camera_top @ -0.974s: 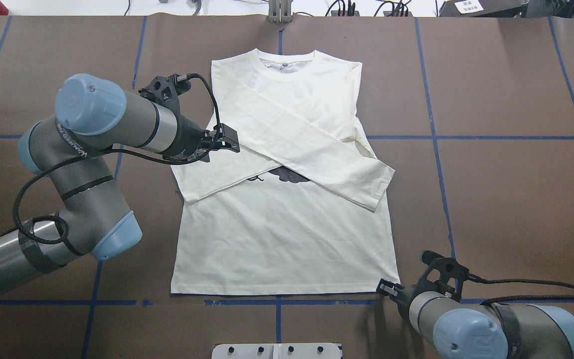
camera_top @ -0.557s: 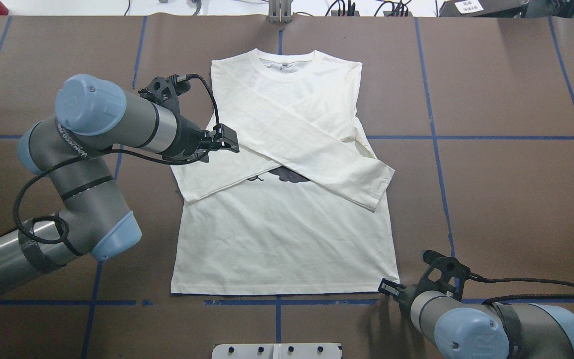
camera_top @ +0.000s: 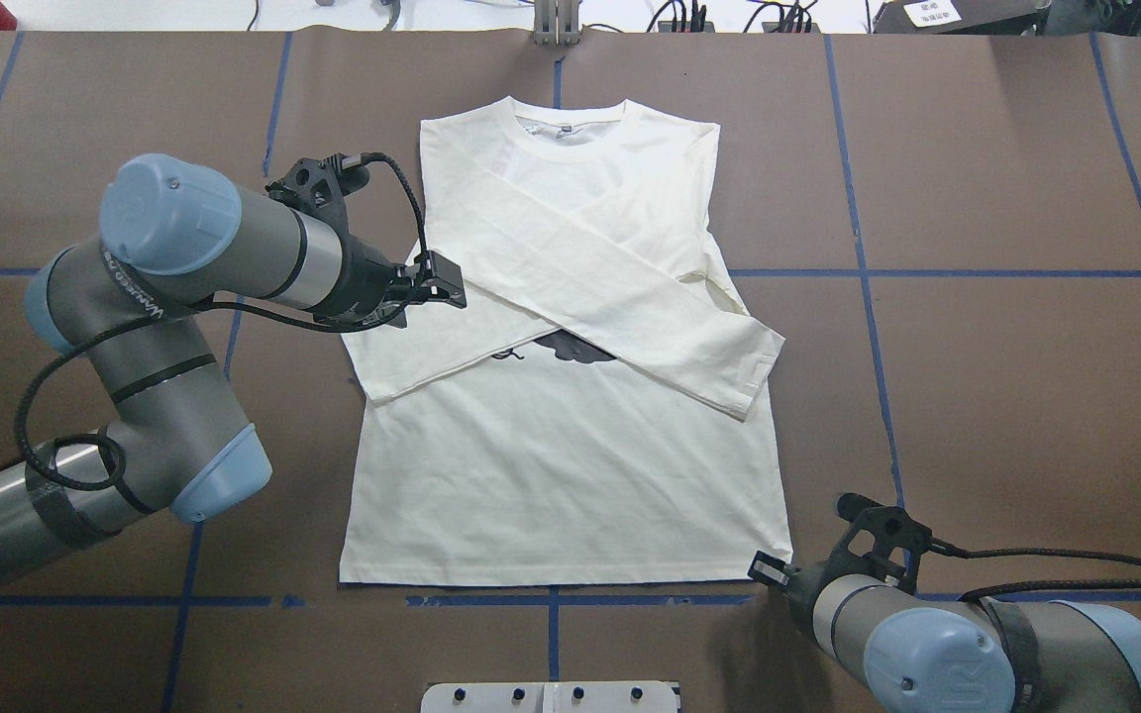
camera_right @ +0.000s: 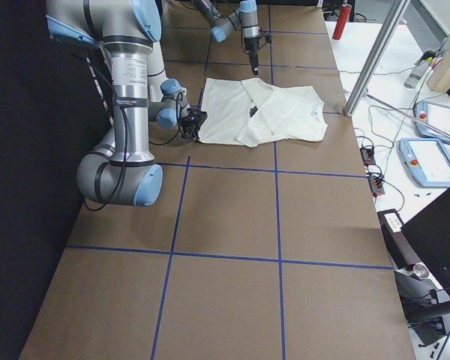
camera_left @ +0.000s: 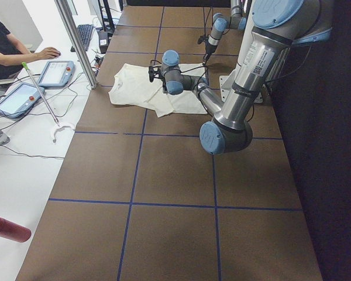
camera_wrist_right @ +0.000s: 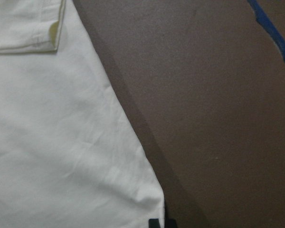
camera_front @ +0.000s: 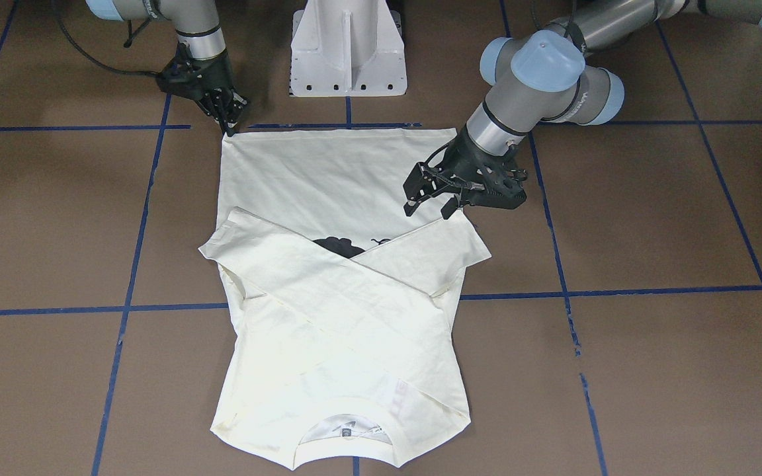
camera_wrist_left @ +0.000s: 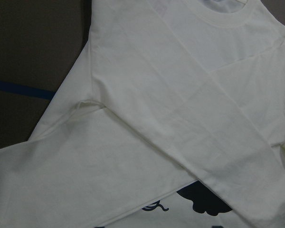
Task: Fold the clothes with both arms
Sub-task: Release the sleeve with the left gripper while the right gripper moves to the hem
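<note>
Over the shirt (camera_top: 570, 475), the left tool (camera_top: 446, 282) has backed away slightly.

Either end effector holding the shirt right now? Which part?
Left end effector: open, nothing held. Right end effector: at the shirt hem corner; grip cannot be told.

A robotics lab — a brown table (camera_left: 175, 175) gridded with blue tape (camera_left: 134, 202), a white bench (camera_left: 23, 181) alongside with control tablets (camera_left: 55, 73), loose cables (camera_right: 375, 120) and a keyboard (camera_left: 82, 36) — a person (camera_left: 6, 44) seated there.

Nothing legible; lettering (camera_top: 138, 290) on the left arm (camera_top: 159, 381) is blurred.
</note>
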You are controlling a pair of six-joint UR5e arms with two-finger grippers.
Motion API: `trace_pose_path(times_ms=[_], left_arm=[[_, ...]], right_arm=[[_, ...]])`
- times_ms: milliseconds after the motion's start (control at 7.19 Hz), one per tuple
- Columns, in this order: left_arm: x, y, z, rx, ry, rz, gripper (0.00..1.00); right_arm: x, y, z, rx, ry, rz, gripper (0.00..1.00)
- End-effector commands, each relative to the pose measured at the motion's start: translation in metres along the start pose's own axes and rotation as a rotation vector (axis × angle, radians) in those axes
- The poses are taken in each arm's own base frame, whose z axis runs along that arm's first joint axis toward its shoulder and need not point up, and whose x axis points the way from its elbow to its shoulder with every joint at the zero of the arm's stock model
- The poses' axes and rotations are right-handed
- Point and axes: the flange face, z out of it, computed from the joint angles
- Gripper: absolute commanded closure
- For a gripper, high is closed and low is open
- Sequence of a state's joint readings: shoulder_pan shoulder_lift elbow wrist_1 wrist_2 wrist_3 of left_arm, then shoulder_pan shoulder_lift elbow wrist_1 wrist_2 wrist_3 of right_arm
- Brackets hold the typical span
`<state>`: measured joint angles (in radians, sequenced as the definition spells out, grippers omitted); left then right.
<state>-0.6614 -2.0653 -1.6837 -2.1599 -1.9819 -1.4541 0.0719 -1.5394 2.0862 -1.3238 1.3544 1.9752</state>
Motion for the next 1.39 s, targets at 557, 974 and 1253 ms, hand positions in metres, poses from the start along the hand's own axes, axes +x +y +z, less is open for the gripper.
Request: trace_pose_path(times_ms=[557,974,1253], left_arm=[[-0.101,0.156,0.009,0.002,-0.144,-0.117,0.01],[-0.110,0.223,0.030,-0.028,-0.326,-0.213,0.11],[-0.106,0.231,0.028,-0.036,-0.339,-0.220,0.23]], right_arm=[[-0.012,-0.010,-0.031,-0.009,-0.060,0.016,1.00],[-0.012,-0.010,-0.031,-0.009,-0.060,0.014,1.00],[-0.012,-0.009,-0.030,-0.013,-0.058,0.013,1.00]])
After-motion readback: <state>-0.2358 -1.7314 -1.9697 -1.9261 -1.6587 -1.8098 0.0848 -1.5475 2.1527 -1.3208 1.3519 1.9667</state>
